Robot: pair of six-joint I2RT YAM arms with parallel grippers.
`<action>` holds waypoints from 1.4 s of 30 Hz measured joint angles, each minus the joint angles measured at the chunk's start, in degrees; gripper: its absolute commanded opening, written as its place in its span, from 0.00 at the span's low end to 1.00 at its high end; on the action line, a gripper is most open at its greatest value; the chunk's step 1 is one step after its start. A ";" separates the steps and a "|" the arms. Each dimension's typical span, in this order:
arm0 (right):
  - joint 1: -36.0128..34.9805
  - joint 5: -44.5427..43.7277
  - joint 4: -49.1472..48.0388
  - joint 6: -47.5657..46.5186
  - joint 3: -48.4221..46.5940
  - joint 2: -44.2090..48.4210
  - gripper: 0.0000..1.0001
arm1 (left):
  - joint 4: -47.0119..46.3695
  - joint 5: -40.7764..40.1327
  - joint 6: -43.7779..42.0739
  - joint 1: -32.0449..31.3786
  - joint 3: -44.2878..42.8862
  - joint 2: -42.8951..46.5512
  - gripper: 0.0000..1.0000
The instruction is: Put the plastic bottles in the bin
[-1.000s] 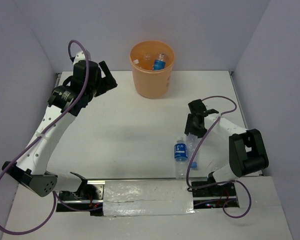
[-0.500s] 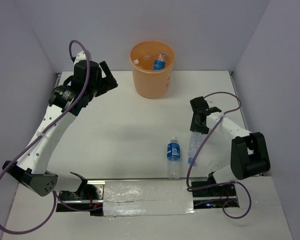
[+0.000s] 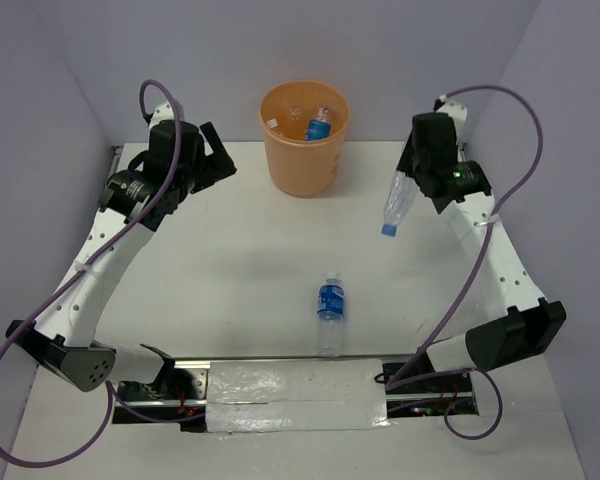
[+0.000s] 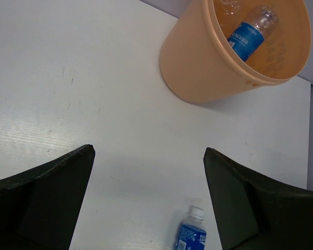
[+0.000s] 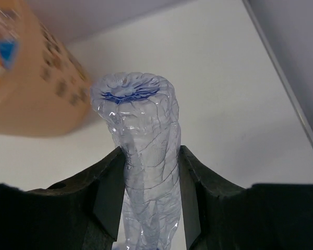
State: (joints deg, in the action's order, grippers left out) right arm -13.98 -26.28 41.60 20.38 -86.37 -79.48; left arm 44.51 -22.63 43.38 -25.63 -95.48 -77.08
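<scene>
Right gripper (image 3: 410,182) is pinching a clear, crinkled, unlabelled bottle (image 3: 395,205) across its body, with both fingers (image 5: 110,187) pressing into the plastic. The bottle is hanging clear of the table (image 3: 240,260), tilted, with its blue cap pointing down and its base uppermost. It is sitting to the right of the bin (image 3: 302,165), apart from the rim and not over the opening.

Left gripper (image 3: 212,155) is hovering over the table to the left of the bin. Its fingers (image 4: 68,177) are standing spread wide and holding nothing.

The bin is standing upright at the far edge of the table. A blue-labelled bottle (image 3: 318,124) is lying inside it against the far wall. More clear plastic is showing beside it, but the count cannot be told.

A second blue-labelled bottle (image 3: 329,312) with a white cap is lying on the table near the front edge, between the two arms and well apart from the bin.
</scene>
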 measured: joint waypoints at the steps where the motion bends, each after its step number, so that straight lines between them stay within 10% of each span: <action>1: 0.00 0.02 -0.70 -0.42 -3.17 -0.20 0.18 | 0.00 0.00 0.00 0.00 0.09 -0.09 0.99; 21: -7.61 1.62 -32.48 -4.44 -45.38 -30.60 0.20 | 0.83 -1.75 -1.33 0.02 0.26 -1.20 0.99; 34: -10.75 2.40 -39.19 -5.01 -46.56 -44.83 0.22 | 2.97 -2.19 -1.38 0.11 0.22 -2.86 0.99; 38: -11.47 1.84 -39.52 -5.05 -43.10 -44.83 0.66 | 3.08 -2.38 -1.40 0.11 0.20 -3.56 0.99; 42: -12.28 1.55 -39.36 -5.90 -37.83 -43.93 0.81 | 3.08 -2.38 -1.40 0.11 0.20 -3.65 0.99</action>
State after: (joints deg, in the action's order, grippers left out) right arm -26.26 -24.73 2.24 14.48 -124.20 -123.42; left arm 47.59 -25.02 41.98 -25.52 -95.29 -80.73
